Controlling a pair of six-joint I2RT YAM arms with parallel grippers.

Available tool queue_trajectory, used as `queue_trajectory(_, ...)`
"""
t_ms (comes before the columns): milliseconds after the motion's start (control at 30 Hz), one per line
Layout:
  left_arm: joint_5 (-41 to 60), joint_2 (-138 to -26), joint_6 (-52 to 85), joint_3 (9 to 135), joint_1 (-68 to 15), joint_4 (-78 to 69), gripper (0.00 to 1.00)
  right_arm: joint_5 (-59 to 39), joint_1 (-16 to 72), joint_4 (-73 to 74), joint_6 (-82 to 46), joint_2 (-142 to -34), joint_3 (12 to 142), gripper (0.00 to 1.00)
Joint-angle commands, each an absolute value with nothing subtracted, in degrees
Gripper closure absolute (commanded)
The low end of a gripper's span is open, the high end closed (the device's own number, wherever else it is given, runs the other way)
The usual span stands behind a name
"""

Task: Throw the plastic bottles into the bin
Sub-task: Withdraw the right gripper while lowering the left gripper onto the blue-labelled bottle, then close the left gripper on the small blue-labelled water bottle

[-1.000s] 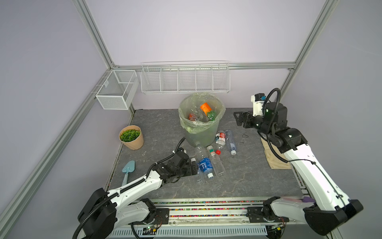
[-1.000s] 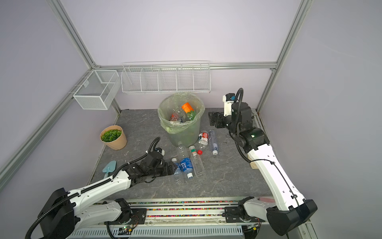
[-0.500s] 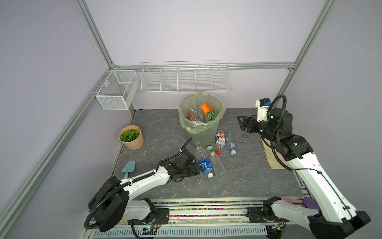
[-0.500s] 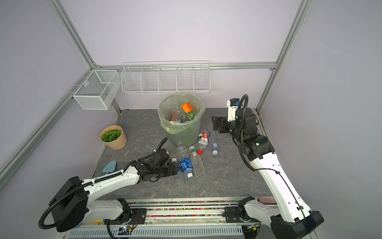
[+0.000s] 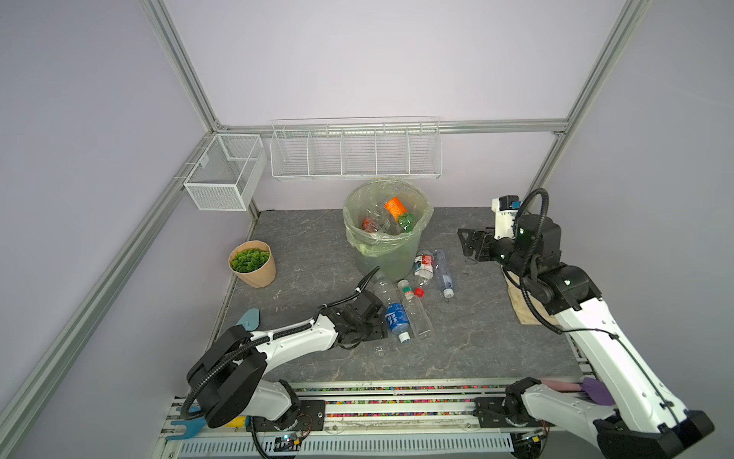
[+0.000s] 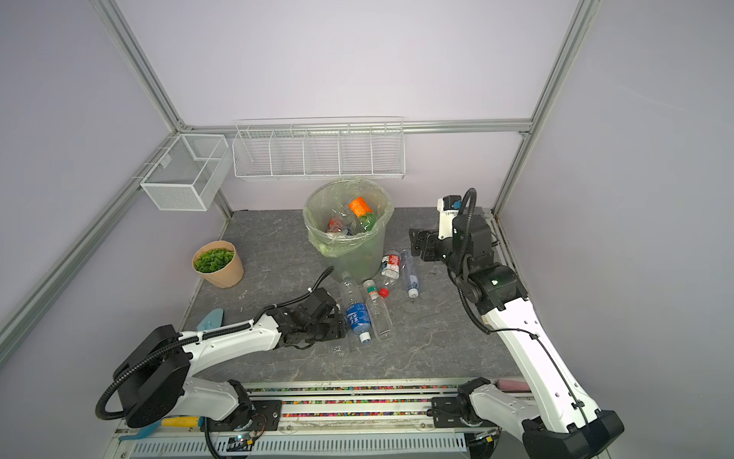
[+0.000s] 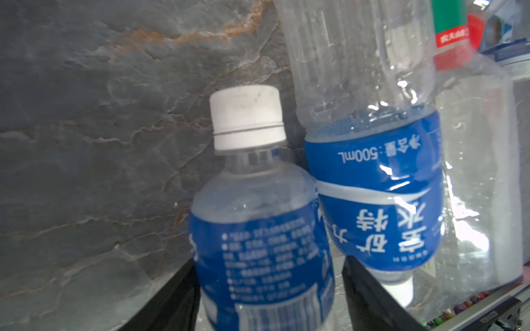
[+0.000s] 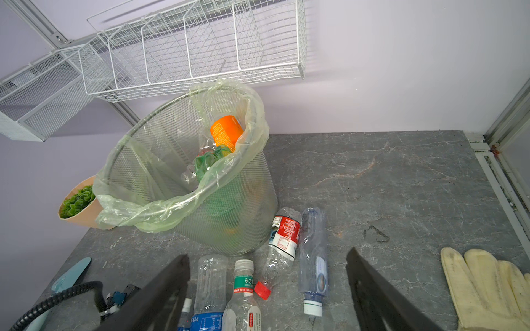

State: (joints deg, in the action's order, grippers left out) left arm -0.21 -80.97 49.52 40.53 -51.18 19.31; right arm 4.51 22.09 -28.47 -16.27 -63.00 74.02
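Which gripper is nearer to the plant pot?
Left. In both top views the left gripper lies right of the plant pot; the right gripper is farther, past the bin.

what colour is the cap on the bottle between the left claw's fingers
White. The cap shows best in the left wrist view, on the blue-labelled bottle.

My pincer (image 7: pixel 268 262) straddles a white-capped bottle (image 7: pixel 252 217) with a blue label, lying on the grey bench (image 7: pixel 86 143), cap toward twelve o'clock. My black fingers (image 7: pixel 177 303) flank its label; whether they press it I cannot tell. At two o'clock a second blue-labelled bottle (image 7: pixel 372 200) touches it, its cap pointing back at me. Past that one, a green-and-red-labelled bottle (image 7: pixel 450 31).
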Motion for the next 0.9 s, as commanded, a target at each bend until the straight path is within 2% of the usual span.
queue_trajectory(0, -2.14, -81.59, 50.63, 42.02, -51.42, 19.26, 0.29, 4.66, 21.62, -26.98, -16.73, -61.79, 72.65, 0.12)
queue_trajectory(400, -4.12, -80.65, 51.21, 39.77, -51.42, 20.01, 0.64, 4.40, 21.63, -26.97, -17.08, -61.82, 72.16, 0.11)
queue_trajectory(533, -5.89, -79.26, 50.83, 40.80, -51.45, 22.65, 0.67, 4.37, 21.62, -27.07, -17.17, -61.44, 71.77, 0.11)
queue_trajectory(867, -10.69, -71.24, 49.14, 42.10, -51.44, 24.36, 0.68, 4.53, 21.57, -27.25, -17.33, -60.82, 70.82, 0.10)
